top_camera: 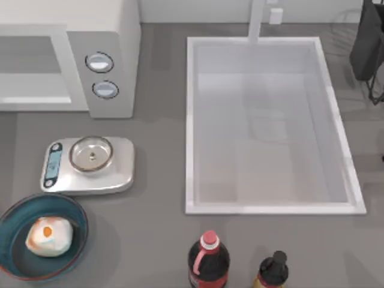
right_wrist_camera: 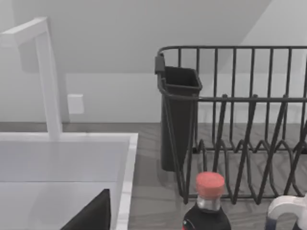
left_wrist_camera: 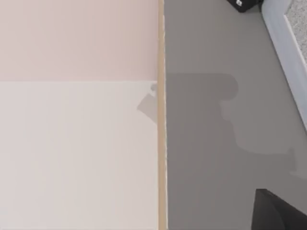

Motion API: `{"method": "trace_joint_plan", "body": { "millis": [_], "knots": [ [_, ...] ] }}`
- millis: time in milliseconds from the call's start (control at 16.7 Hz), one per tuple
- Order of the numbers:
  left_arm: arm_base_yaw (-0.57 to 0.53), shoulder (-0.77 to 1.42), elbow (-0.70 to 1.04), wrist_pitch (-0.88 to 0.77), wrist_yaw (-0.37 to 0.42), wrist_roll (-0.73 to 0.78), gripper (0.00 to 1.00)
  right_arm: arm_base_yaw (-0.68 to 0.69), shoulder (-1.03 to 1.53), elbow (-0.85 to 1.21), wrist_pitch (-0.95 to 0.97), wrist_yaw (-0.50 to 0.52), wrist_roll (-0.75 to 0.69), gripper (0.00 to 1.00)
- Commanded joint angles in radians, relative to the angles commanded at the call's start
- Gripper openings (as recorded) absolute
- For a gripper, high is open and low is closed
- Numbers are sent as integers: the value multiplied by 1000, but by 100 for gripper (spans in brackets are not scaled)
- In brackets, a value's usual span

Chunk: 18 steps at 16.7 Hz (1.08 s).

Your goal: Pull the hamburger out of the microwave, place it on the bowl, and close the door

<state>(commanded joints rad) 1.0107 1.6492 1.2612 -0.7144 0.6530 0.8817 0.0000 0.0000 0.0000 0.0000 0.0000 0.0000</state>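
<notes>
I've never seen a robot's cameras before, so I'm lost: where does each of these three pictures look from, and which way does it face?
Top view: above the table, looking down on the white microwave, blue bowl holding the cream-white hamburger, silver scale, white sink.
Left wrist view: faces the grey counter beside a pale panel; a dark corner may be the arm's own.
Right wrist view: looks across the sink at the black wire dish rack.
Shared: the white sink, top and right wrist views.
</notes>
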Motion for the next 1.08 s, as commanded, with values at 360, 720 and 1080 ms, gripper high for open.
{"method": "trace_joint_plan", "body": {
  "millis": [360,720,1080],
  "knots": [
    [3,72,-145,225,2,3,0,0,0,0,0,0,0,100],
    [7,134,-264,392,5,6,0,0,0,0,0,0,0,100],
    [-25,90,-302,411,-9,-24,0,0,0,0,0,0,0,100]
  ]
}}
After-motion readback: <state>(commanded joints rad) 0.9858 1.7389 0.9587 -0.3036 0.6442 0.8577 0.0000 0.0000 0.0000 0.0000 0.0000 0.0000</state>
